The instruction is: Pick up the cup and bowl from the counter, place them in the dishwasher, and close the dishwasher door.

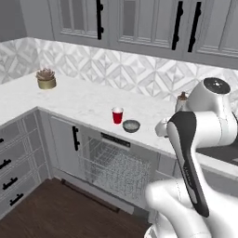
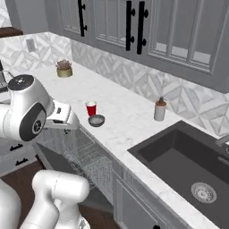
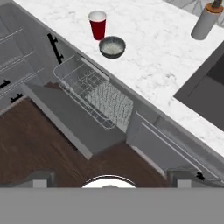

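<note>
The red cup stands upright on the white counter near its front edge. Just to its right, a little apart, sits the grey bowl. Below them the dishwasher is open, its wire rack pulled out over the lowered dishwasher door. My gripper hangs high in front of the dishwasher, looking down at it, well short of the cup and bowl. Its fingertips stand wide apart with nothing between them.
A grey soap dispenser stands by the dark sink on the right. A yellow plant pot sits far left on the counter. Grey drawers flank the dishwasher on the left. Dark wood floor lies below.
</note>
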